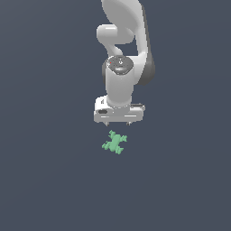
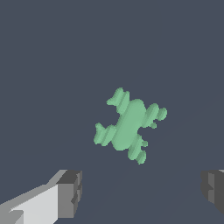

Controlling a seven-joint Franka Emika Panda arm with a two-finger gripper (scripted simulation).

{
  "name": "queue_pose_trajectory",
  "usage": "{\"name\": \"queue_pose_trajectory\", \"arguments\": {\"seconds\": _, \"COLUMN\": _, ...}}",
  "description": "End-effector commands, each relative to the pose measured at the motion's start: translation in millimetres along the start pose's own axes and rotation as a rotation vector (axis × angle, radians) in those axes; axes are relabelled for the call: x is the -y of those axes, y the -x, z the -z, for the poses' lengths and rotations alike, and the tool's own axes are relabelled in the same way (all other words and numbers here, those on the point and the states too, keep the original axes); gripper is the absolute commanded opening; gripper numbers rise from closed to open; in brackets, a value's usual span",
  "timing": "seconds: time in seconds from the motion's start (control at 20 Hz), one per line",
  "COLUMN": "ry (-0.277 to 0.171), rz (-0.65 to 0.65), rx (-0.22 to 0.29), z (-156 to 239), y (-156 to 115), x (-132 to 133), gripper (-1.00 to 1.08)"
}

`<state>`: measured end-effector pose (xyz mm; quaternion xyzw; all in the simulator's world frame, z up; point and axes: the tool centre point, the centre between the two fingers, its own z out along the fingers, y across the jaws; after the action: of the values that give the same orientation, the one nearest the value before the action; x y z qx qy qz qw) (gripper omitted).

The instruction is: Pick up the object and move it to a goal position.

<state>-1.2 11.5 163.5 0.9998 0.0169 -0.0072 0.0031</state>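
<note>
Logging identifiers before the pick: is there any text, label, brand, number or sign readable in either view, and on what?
None readable. The green object, the claw, the arm and the floor carry no text. A small reddish mark on the arm's joint cap is too small to read.

The arm (image 1: 124, 40) is made of smooth, rounded white links with dark grey parts at the joints. One joint has a round dark grey cap (image 1: 120, 64) with small red marks on it. The gripper (image 1: 118, 122) has a flat, wide white body and two short fingers (image 2: 70, 192), white with dark grey blocky pads.
</note>
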Motion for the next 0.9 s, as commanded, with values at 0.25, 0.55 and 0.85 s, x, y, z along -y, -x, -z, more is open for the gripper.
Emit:
{"name": "queue_pose_trajectory", "arguments": {"seconds": 0.25, "ry": -0.014, "rz": -0.014, "rx": -0.015, "z": 4.0, "y": -3.2, "x": 8.8, "gripper": 1.00}}
{"name": "queue_pose_trajectory", "arguments": {"seconds": 0.55, "ry": -0.029, "rz": -0.029, "rx": -0.030, "z": 8.4, "y": -6.4, "x": 17.7, "gripper": 1.00}}
{"name": "queue_pose_trajectory", "arguments": {"seconds": 0.85, "ry": -0.028, "rz": -0.042, "rx": -0.028, "z": 4.3, "y": -7.1, "x": 16.6, "gripper": 1.00}}
